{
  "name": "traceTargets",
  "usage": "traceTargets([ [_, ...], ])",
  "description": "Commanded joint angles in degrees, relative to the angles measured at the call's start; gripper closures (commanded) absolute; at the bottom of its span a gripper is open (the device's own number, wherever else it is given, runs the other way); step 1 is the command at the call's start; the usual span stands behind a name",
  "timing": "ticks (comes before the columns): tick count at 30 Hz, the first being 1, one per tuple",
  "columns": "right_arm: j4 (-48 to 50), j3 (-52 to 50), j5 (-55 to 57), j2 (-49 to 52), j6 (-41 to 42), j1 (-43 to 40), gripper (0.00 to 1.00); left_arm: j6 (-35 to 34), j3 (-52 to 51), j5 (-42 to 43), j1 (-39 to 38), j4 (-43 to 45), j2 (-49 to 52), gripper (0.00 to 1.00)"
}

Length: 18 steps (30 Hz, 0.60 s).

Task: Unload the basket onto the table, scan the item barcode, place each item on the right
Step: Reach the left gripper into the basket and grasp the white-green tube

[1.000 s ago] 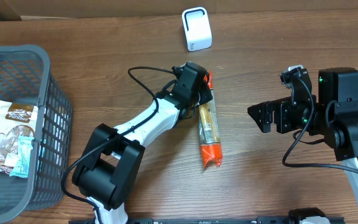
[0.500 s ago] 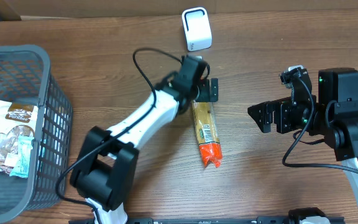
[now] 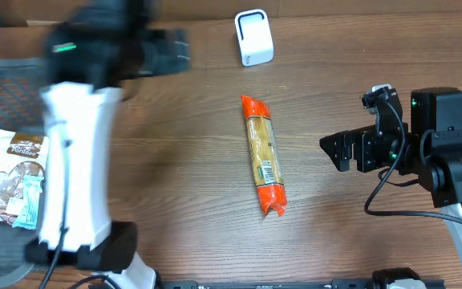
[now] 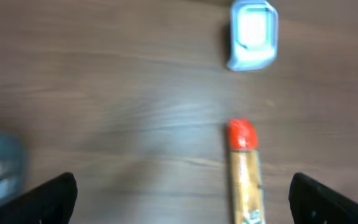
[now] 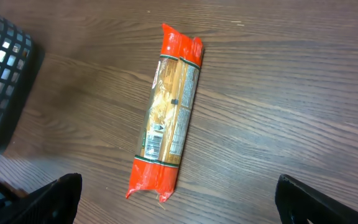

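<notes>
Both jaws stood wide and empty, the left gripper (image 3: 173,50) well left of the scanner (image 3: 253,38), the right gripper (image 3: 339,151) off to its right. The packet (image 3: 265,164) lay flat and unheld near the scanner, on the robot's side of it. A pinch on its slick, rounded wrap could slip or roll it, leaving the barcode turned away.

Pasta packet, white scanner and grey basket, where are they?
pasta packet (image 3: 264,164), overhead view, on its yellow middle.
white scanner (image 3: 253,37), overhead view, on its front face.
grey basket (image 3: 2,66), overhead view, on its top rim.
</notes>
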Motion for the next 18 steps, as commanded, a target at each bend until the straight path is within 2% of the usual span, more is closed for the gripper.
traceTargets([
  [1, -0.02, 1.46, 0.37, -0.2, -0.11, -0.07, 0.0, -1.62, 4.37, -0.74, 8.04, -3.74, -2.4, 0.01],
  [6, -0.02, 1.46, 0.37, -0.2, -0.11, -0.07, 0.0, -1.88, 4.24, -0.33, 21.62, -9.16, -3.48, 0.01],
  [10, -0.17, 1.46, 0.37, -0.2, -0.11, -0.07, 0.0, -1.86, 2.38, 2.47, 31.34, -9.97, -3.48, 0.0],
  [14, -0.48, 1.46, 0.37, -0.2, -0.11, -0.07, 0.0, -1.53, -0.35, 3.98, 38.71, -9.97, -3.54, 0.0],
  [18, -0.48, 1.46, 0.37, -0.2, -0.11, -0.07, 0.0, 2.36, -4.28, 6.12, 44.44, -8.81, -3.74, 0.0],
])
